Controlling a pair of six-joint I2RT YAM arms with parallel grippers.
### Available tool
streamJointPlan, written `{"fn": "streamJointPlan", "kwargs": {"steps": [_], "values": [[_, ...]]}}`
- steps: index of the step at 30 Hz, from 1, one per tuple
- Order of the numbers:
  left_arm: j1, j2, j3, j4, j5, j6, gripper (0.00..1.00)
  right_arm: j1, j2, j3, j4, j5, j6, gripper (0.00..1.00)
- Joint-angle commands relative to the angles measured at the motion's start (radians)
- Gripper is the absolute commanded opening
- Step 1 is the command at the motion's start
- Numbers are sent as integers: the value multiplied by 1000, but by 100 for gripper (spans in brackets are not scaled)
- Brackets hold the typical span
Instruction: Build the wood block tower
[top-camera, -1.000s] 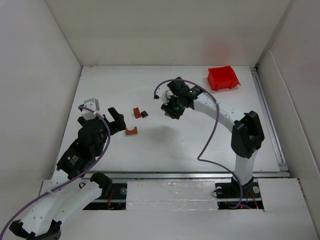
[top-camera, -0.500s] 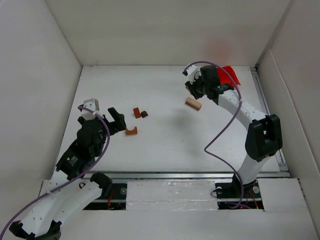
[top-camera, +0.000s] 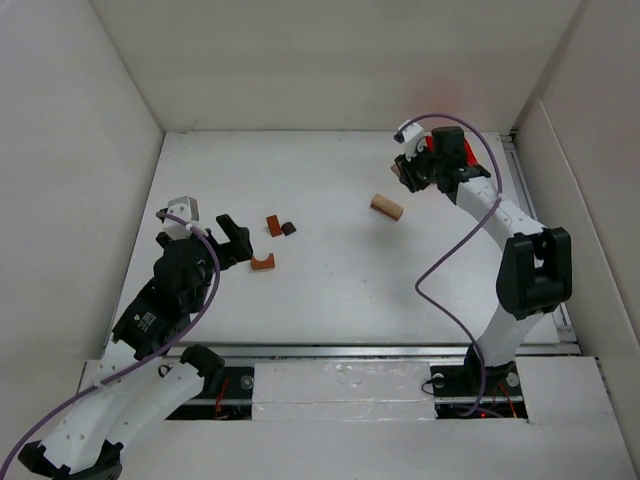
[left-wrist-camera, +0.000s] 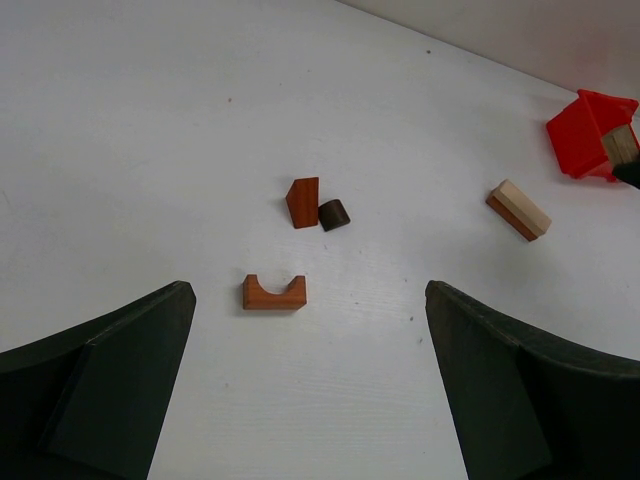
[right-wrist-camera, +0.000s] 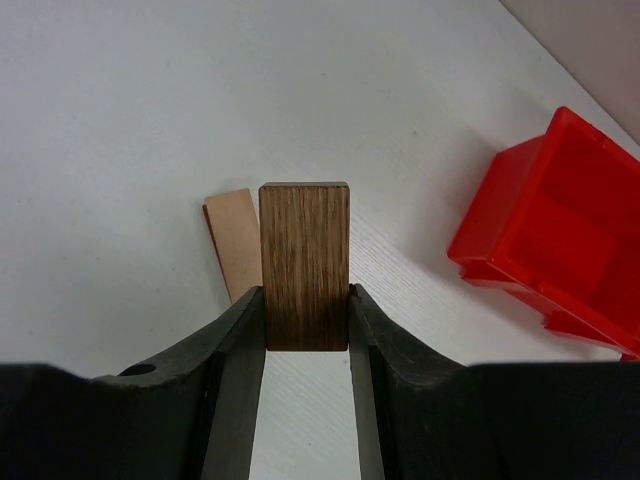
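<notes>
My right gripper (right-wrist-camera: 307, 300) is shut on a dark brown rectangular block (right-wrist-camera: 305, 262), held upright above the table just left of the red bin (right-wrist-camera: 560, 215). In the top view that gripper (top-camera: 408, 172) hangs at the back right. A tan block (top-camera: 387, 207) lies flat on the table below the held one. An orange arch block (left-wrist-camera: 274, 292), a reddish wedge (left-wrist-camera: 303, 202) and a small dark block (left-wrist-camera: 334, 214) lie loose ahead of my left gripper (top-camera: 236, 238). It is open, its fingers (left-wrist-camera: 120, 370) wide apart and just short of the arch.
The red bin (top-camera: 450, 152) sits at the back right corner, partly covered by the right arm. White walls close in the table (top-camera: 330, 300) on three sides. A small grey bracket (top-camera: 183, 208) sits on the left arm's wrist.
The right arm has swung from the table's middle to the back right beside the red bin, carrying the dark block. The tan block now shows on the table. The left arm has not moved.
</notes>
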Motion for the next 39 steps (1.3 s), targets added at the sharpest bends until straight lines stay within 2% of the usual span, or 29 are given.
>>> {"fn": "streamJointPlan", "kwargs": {"steps": [1,5,7,15,25,31,39], "values": [[-5,-5,-12,30,-6,9,99,-20,9,-26,95,-76,18,0],[-5,0,-13,33,6,12,99,-29,45,-4,49,-141,-23,0],[-5,3,-13,36,14,17,99,-29,97,53,-43,-170,-79,0],[-5,4,-15,40,20,20,99,-38,190,139,-177,-199,-176,2],[-5,4,-16,42,25,23,99,-29,225,175,-211,-194,-175,5],[-5,1,-15,40,22,23,99,-20,225,175,-192,-167,-74,5],[-5,0,-15,39,23,23,99,2,237,184,-214,-162,-66,7]]}}
